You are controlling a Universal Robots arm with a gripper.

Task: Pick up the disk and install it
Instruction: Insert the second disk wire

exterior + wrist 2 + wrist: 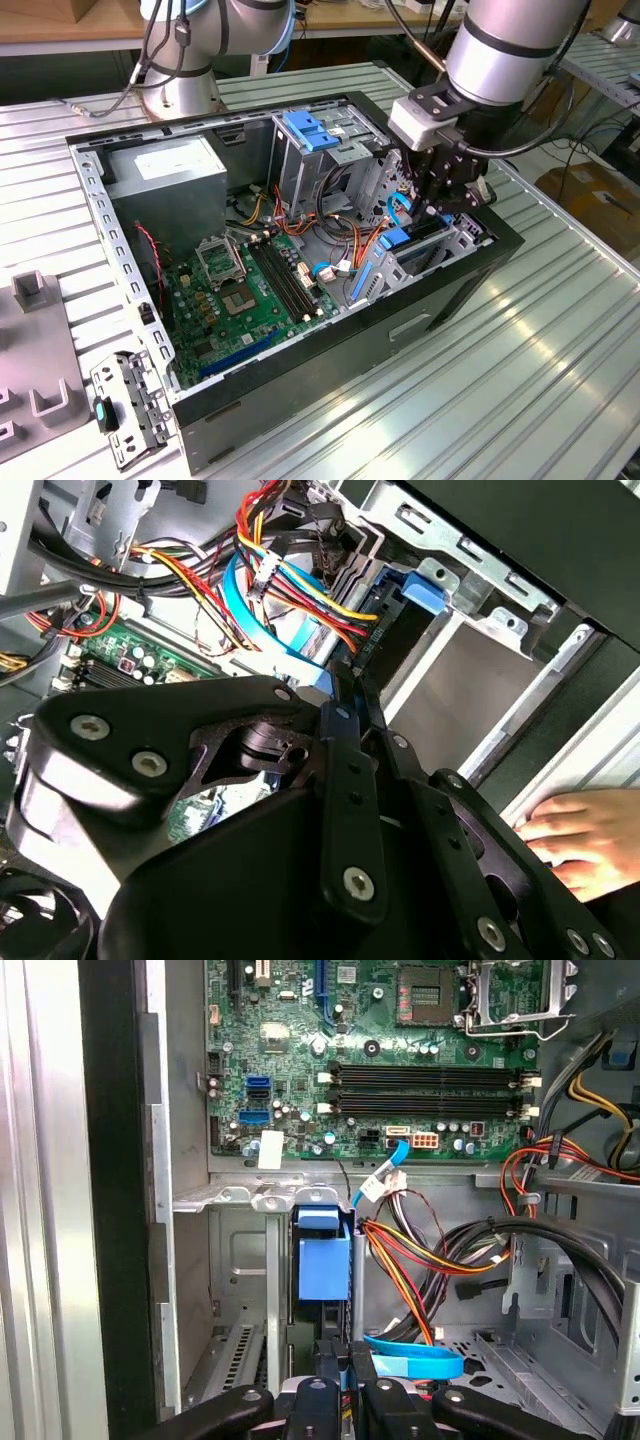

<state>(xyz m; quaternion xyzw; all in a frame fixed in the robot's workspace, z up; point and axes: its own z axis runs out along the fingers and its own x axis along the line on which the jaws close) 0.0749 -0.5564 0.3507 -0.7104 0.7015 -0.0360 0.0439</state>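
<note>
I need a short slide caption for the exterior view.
Gripper over the disk in the open computer case.

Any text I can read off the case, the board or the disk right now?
None can be read.
Power supply label: print too small.
White sticker on the motherboard: blank or blurred.
Board markings: too small.
Disk carrier: no print visible.

ribbed silver metal tabletop (560,340) | on it: open black computer case (330,360); grey perforated metal bracket (130,405); grey plastic blocks (35,350)
</note>
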